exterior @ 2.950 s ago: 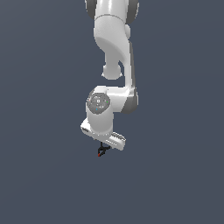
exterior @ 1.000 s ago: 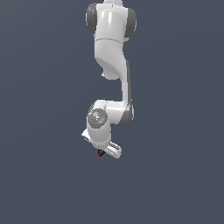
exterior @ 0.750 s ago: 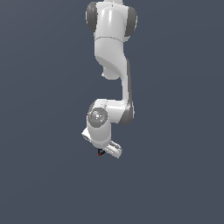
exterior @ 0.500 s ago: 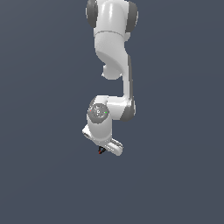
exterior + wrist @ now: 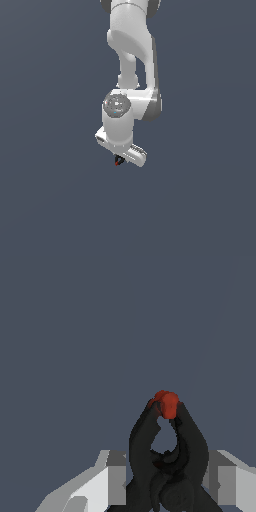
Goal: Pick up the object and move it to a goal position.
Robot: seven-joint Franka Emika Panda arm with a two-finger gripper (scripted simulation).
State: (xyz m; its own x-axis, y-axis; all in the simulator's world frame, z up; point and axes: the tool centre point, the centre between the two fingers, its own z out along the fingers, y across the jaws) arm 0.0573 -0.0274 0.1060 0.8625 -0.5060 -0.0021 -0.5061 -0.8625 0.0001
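Clamp [image 5: 167, 456], black looped prongs, red tip

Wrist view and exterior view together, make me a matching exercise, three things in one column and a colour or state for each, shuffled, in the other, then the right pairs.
Column one:
1. clamp body
2. clamp tip
3. gripper

Column two:
A. red
B. white with grey fingers, shut on the clamp
C. black, with two arms meeting at the far end

Pairs: 1-C, 2-A, 3-B. In the exterior view the clamp hangs under the gripper.
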